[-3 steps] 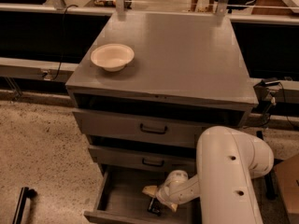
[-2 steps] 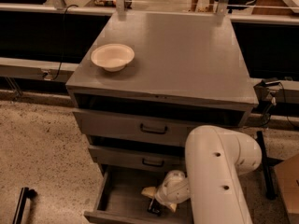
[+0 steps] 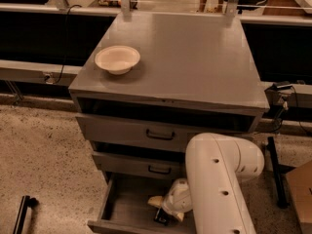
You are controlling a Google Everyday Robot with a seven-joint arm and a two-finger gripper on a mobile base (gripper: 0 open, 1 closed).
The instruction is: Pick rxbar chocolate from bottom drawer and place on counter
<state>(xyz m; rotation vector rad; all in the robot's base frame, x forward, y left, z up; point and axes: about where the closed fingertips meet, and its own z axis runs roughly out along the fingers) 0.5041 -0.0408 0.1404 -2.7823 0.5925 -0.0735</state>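
Note:
The bottom drawer (image 3: 124, 204) is pulled open at the foot of the grey cabinet. My gripper (image 3: 165, 212) reaches down inside it, near the middle of the drawer floor, on a white wrist below my big white arm link (image 3: 219, 179). A small dark piece, the rxbar chocolate (image 3: 160, 218), shows right at the gripper's tip near the drawer's front edge, and the gripper hides most of it. It is not gripped and lies on the floor. The counter (image 3: 195, 57) is the wide grey cabinet top above.
A cream bowl (image 3: 117, 59) stands on the counter's left side. Two shallower drawers with black handles (image 3: 160, 135) are shut above the open one. A black post (image 3: 275, 172) stands to the right on the speckled floor. A rail with posts runs behind the counter.
My white arm link has swung a little to the left over the drawer. The gripper has stayed down in the bottom drawer, shifting slightly left.

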